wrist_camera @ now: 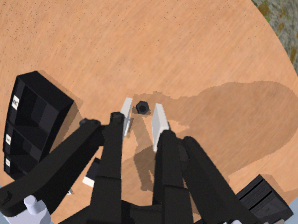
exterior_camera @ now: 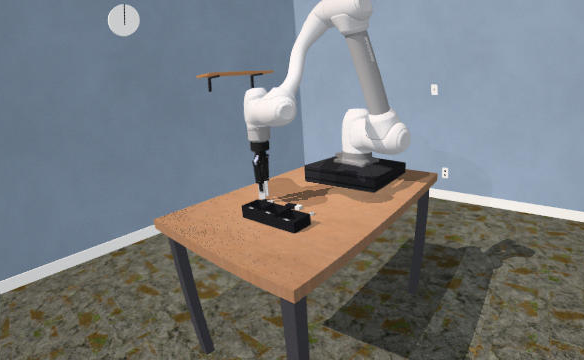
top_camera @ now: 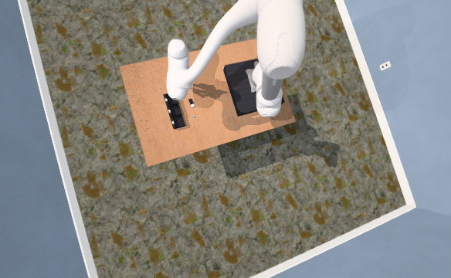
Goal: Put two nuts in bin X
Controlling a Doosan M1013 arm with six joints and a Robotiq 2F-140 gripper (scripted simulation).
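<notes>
In the wrist view a small dark nut (wrist_camera: 141,107) lies on the wooden table between my gripper's (wrist_camera: 143,117) two white fingertips. The fingers stand narrowly apart on either side of it, and I see a gap to each. The gripper hangs straight down, low over the table (exterior_camera: 257,194), just behind the far end of the black row of three bins (exterior_camera: 276,216). The bins show at the left of the wrist view (wrist_camera: 33,123) with white marks on their rims; I cannot read which is X. From above, the arm's wrist (top_camera: 177,90) hides the fingers.
A small white-and-black piece (top_camera: 191,103) and a tiny pale piece (top_camera: 193,116) lie on the table right of the bins (top_camera: 175,112). The robot's black base plate (exterior_camera: 354,172) stands at the table's back right.
</notes>
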